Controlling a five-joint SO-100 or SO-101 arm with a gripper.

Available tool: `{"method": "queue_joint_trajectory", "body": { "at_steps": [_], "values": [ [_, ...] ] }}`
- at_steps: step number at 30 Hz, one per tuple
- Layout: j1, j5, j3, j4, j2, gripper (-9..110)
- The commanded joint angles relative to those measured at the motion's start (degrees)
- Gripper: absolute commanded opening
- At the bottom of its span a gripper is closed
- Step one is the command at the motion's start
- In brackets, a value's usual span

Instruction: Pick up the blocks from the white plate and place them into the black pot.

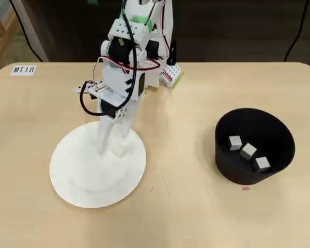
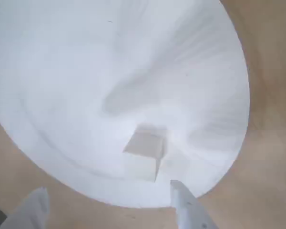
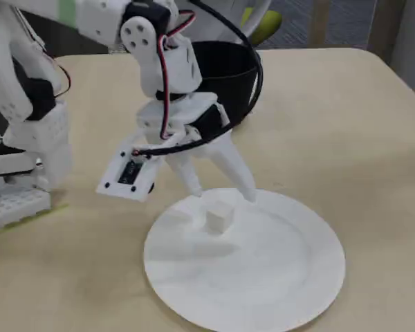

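The white plate [image 3: 263, 277] lay beneath my gripper [image 3: 225, 195]; the black pot [image 1: 254, 145], far off, showed three blocks [image 1: 248, 151] only from overhead; my jaws stood wide, above one block [image 2: 143, 155] on the plate.

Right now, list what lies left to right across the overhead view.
MT18 label → white plate → tool over the plate's upper right → black pot holding three blocks.
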Motion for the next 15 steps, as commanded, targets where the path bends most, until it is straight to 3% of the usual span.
{"method": "queue_joint_trajectory", "body": {
  "at_steps": [1,15],
  "values": [
    [-0.09,-0.7,-2.46,-2.11,-1.49,37],
    [-0.88,-3.78,-2.9,-9.32,-9.05,36]
  ]
}}
